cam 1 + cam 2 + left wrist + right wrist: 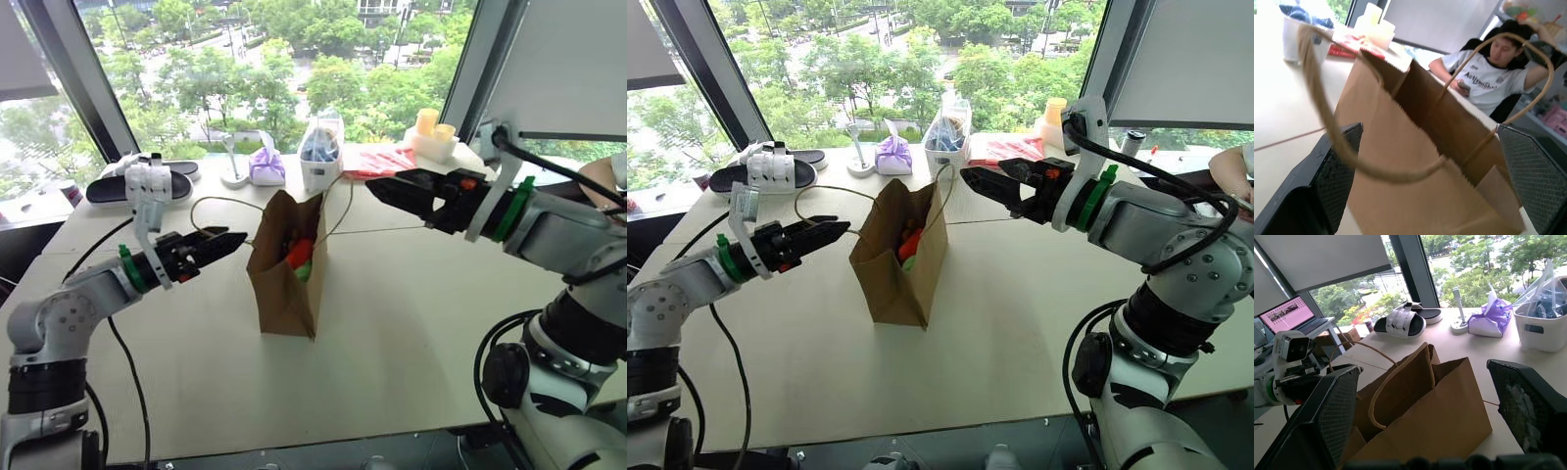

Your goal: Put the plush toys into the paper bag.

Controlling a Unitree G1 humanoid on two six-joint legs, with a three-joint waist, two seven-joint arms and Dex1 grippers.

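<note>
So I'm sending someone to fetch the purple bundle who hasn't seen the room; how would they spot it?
Start at the big window and look along the far edge of the white table. Behind the upright brown paper bag, the small purple tied cloth bundle sits between a white stand and a white tub holding a clear plastic bag. It is the only purple thing.

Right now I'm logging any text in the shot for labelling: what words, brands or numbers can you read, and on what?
Person's white T-shirt: dark print across the chest, starting "Acti...", the rest too blurred to read.
Laptop screen: rows of content, too small to read.
Paper bag, sandals, white tub: no text visible.
</note>
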